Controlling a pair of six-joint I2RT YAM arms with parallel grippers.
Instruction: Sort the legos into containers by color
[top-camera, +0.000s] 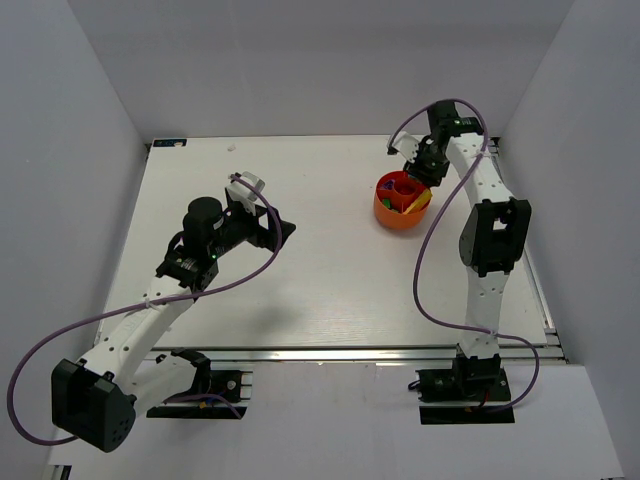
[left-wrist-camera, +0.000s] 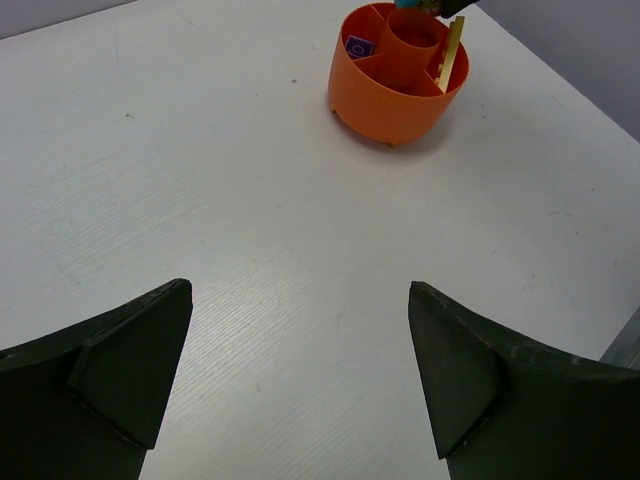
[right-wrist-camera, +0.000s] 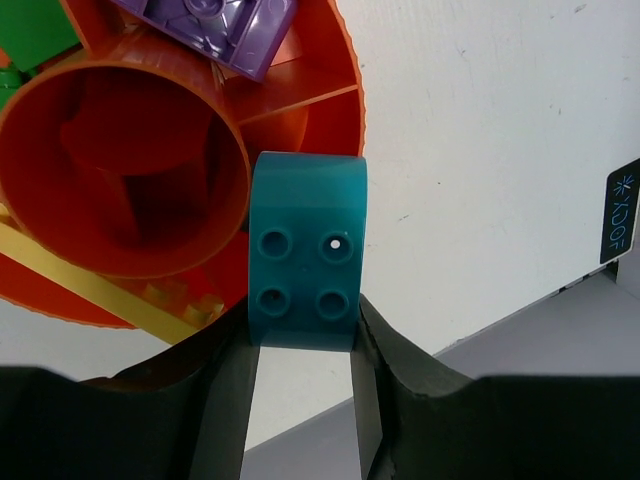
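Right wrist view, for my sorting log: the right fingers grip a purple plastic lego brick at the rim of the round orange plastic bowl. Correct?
No. The right wrist view shows the right fingers gripping a teal plastic lego brick, not purple, at the rim of the round orange plastic bowl.

Tabletop (top-camera: 330, 280): white, matte, faint wood grain seen.
Carried directly: one round orange bowl (top-camera: 392, 216), set upright in the far right part.
Contact: bowl is rested on small feet, seen from the left wrist.
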